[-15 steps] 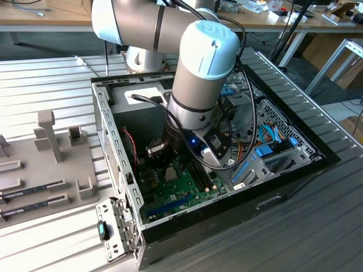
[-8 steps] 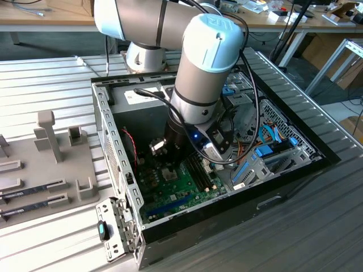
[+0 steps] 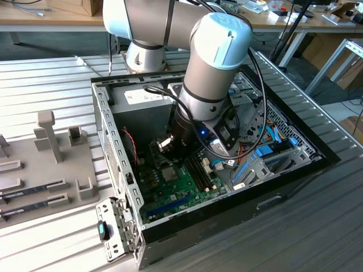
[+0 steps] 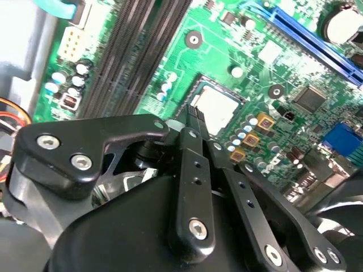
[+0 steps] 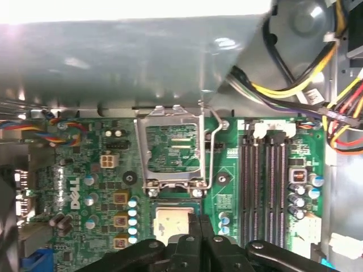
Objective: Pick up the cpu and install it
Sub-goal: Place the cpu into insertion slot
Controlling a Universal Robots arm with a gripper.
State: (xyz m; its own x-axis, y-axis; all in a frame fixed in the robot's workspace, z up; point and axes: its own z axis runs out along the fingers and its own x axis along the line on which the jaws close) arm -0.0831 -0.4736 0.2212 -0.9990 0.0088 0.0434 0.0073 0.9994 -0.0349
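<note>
The claw (image 4: 196, 114), fingers pressed together and empty, hovered at the edge of the cpu (image 4: 220, 107), which lay seated on the green motherboard (image 4: 227, 51).

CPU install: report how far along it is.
Done: the small square silver-topped cpu lies in its socket on the green motherboard, seemingly seated. In hand: the black gripper is right at the chip's edge; contact is unclear. Left: the silver metal retention frame stands flipped open, not clamped over the chip.
</note>
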